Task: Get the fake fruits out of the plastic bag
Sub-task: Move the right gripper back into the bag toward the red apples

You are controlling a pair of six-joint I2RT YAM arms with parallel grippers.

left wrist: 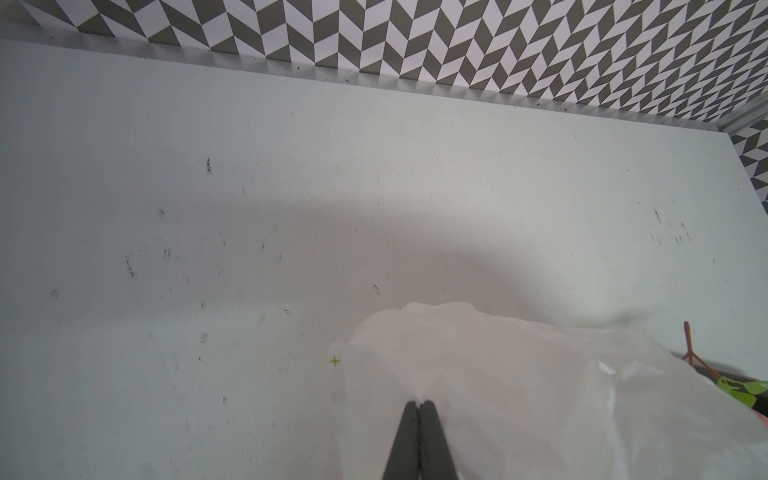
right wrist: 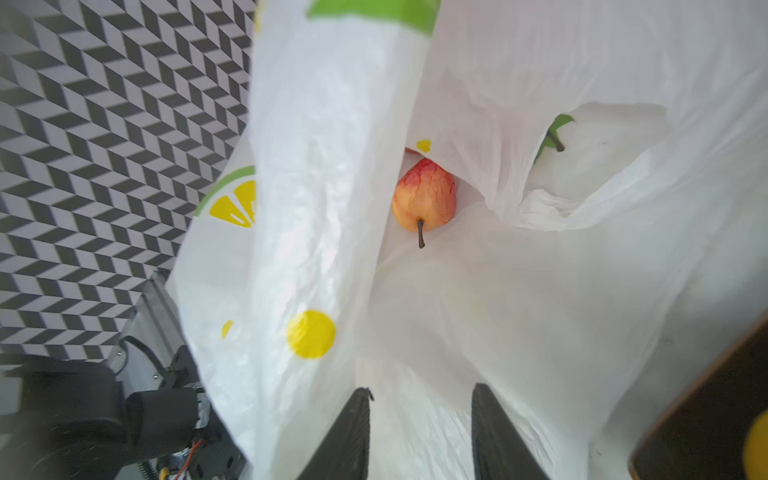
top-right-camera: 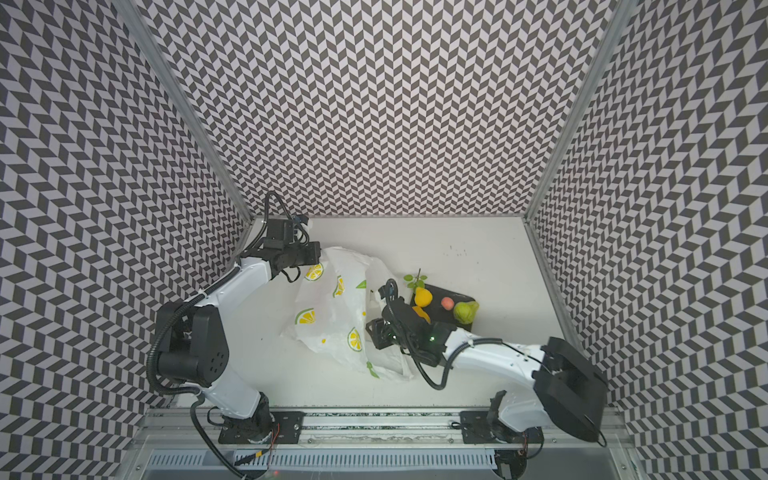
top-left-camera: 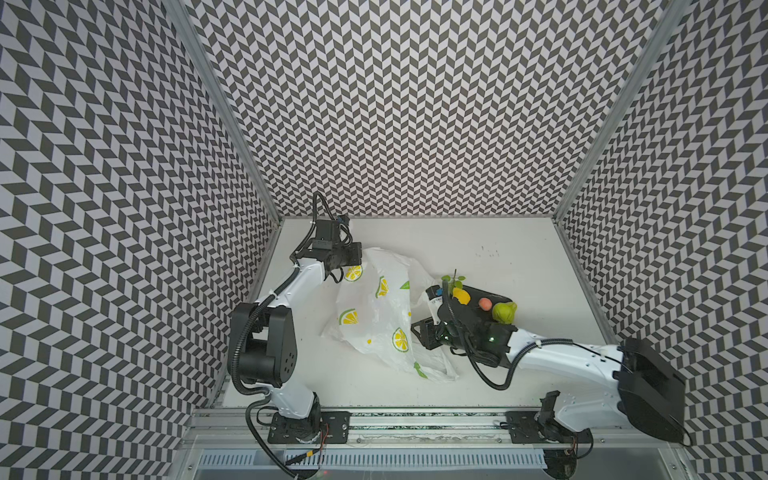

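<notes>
- Fruit counted on the dark square plate [top-right-camera: 435,293] in a top view comes to four. They are a yellow plastic lemon [top-right-camera: 423,296] with a green leafy sprig [top-right-camera: 413,279], an orange-yellow fruit [top-right-camera: 422,314] half hidden by the right arm, a small pinkish peach [top-right-camera: 447,303] and a lumpy green fruit [top-right-camera: 465,311].
- Two more show inside the bag in the right wrist view. One is a red-and-yellow pear-shaped fruit [right wrist: 424,199] with a dark stem, lying on the film. The other is a green stemmed fruit [right wrist: 557,129], glimpsed through a gap in the folds.
- One crinkly translucent white plastic bag [top-left-camera: 374,316] lies mid-table on the white table [top-left-camera: 519,257], with the plate touching its 3 o'clock side.
- Four printed lemon slices face up on it in both top views.
- A white label [top-left-camera: 435,306] by the right wrist carries print too small to read.
- The left arm rises from its base at 7 o'clock and reaches to the bag's 11 o'clock corner, wrist turned toward 3 o'clock.
- The left gripper [left wrist: 419,405] has its fingers pressed together, pinching a gathered fold of the bag.
- The right arm stretches low from its base at 5 o'clock, pointing toward 9 o'clock across the plate's 6 o'clock edge.
- The right gripper [right wrist: 419,397] sits in the bag's mouth with its fingers apart. Nothing is between them, and the pear-shaped fruit lies ahead of the tips, clear of them.
</notes>
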